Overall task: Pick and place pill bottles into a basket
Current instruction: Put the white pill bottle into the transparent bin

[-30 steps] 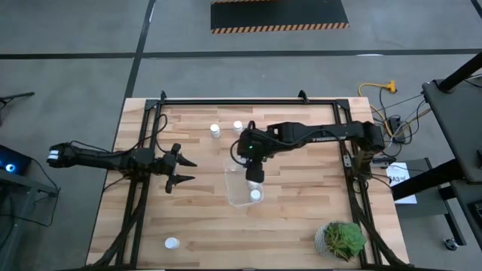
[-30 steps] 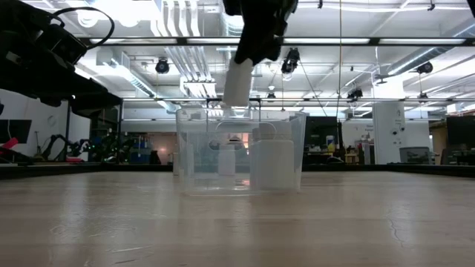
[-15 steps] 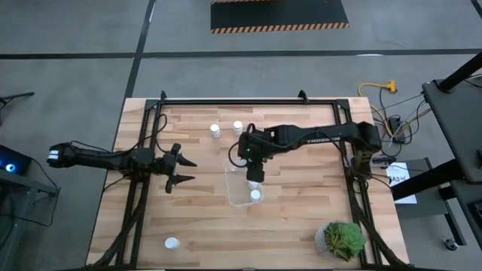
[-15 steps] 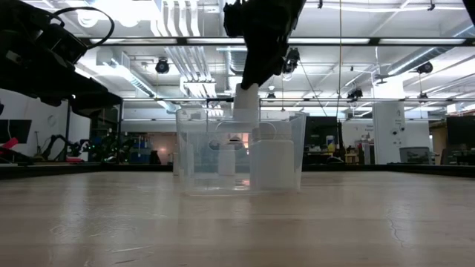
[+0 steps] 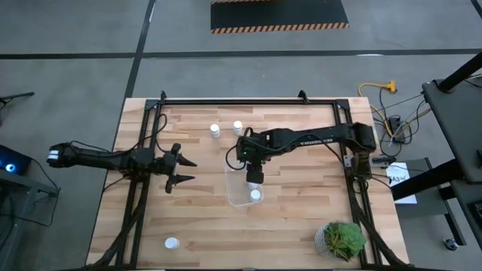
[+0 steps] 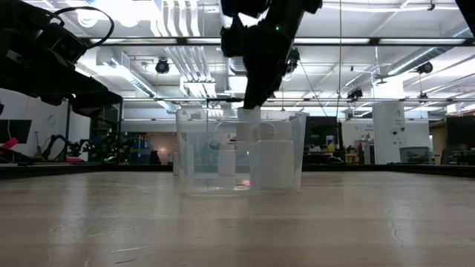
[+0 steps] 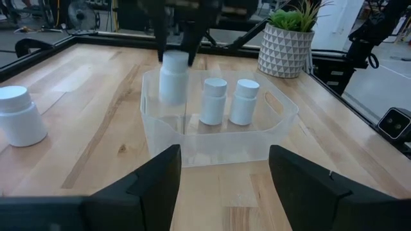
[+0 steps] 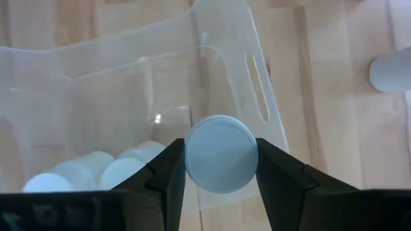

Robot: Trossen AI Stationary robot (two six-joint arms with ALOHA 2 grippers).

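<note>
The clear basket (image 5: 238, 190) stands mid-table; it also shows in the low view (image 6: 200, 156) and in the left wrist view (image 7: 218, 144). Two white pill bottles (image 7: 213, 101) (image 7: 244, 101) stand in it on their bases. My right gripper (image 5: 254, 170) is above the basket, shut on a third bottle (image 7: 173, 78) (image 6: 248, 119). Two bottles (image 5: 215, 130) (image 5: 238, 126) stand on the table at the far side, and one (image 5: 172, 243) stands near the front left. My left gripper (image 5: 178, 169) is open and empty, left of the basket. My right gripper pinches the bottle's upper part (image 8: 221, 162) between its two fingers (image 8: 168, 176), one on each side. The fingers come from above, pointing down. The bottle hangs upright below them, its lower end inside the basket's rim and higher than the standing bottles.
A green plant in a patterned white pot (image 5: 340, 239) stands at the front right corner. A black metal frame (image 5: 226, 102) runs round the table top. Bare wood lies between the basket and the near edge.
My right gripper has gone down toward the basket with the bottle. The bottle hung tilted above the rim a second ago; now it is upright with its lower end inside the basket.
</note>
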